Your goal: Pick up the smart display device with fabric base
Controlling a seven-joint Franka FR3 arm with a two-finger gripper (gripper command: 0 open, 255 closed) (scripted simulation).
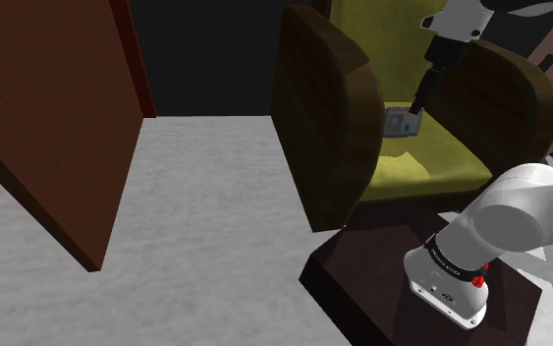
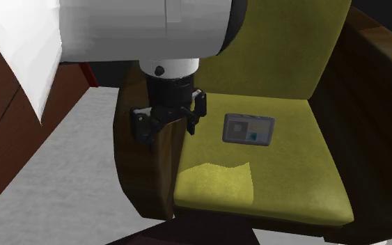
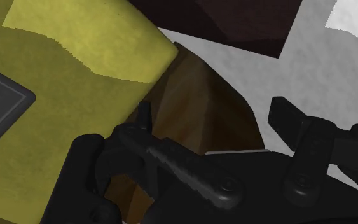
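While gripper (image 2: 166,129) hangs over armchair's dark brown armrest (image 2: 145,182), fingers (image 2: 193,115) spread apart, clasping nothing. Smart display (image 2: 248,129) lies flat on yellow-green seat cushion (image 2: 292,188), screen up, near gripper, not touching it. Grey floor (image 1: 205,197) beside chair; brown panel (image 1: 58,118) at shoulder view's left.

I can read no text. The band (image 1: 452,263) on my arm (image 1: 520,211) bears lettering too small to make out.
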